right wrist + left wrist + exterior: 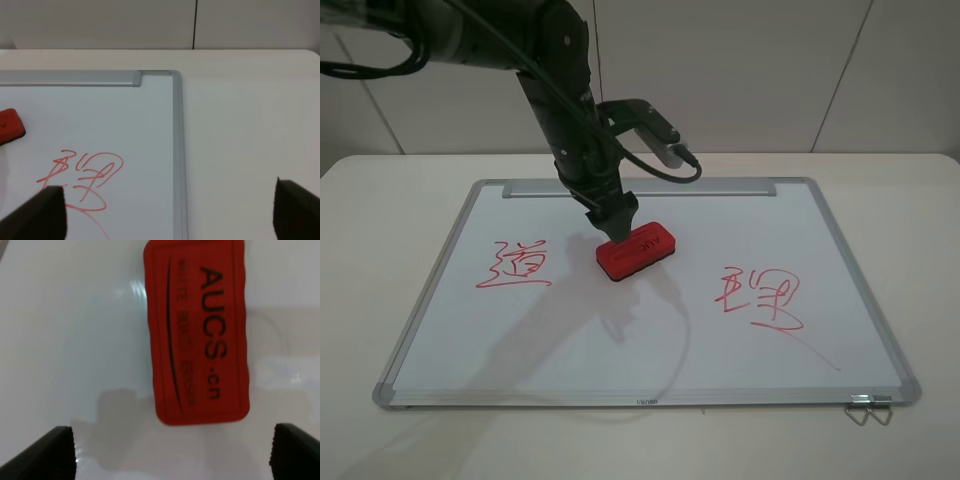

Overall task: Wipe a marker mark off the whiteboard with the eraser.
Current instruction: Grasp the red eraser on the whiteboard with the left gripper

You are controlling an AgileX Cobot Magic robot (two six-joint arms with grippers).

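A red eraser with black lettering lies flat near the middle of the whiteboard. Red marker marks sit on either side of it, one on the left and one on the right. My left gripper hangs just over the eraser's back left end, open and empty. In the left wrist view the eraser lies ahead of the spread fingertips, not between them. My right gripper is open and empty off the board's right side, facing the right mark and the eraser's end.
The whiteboard has a grey metal frame and a grey strip along its far edge. A wire clip sits at its front right corner. The board lies on a white table. A black cable loops beside the left arm.
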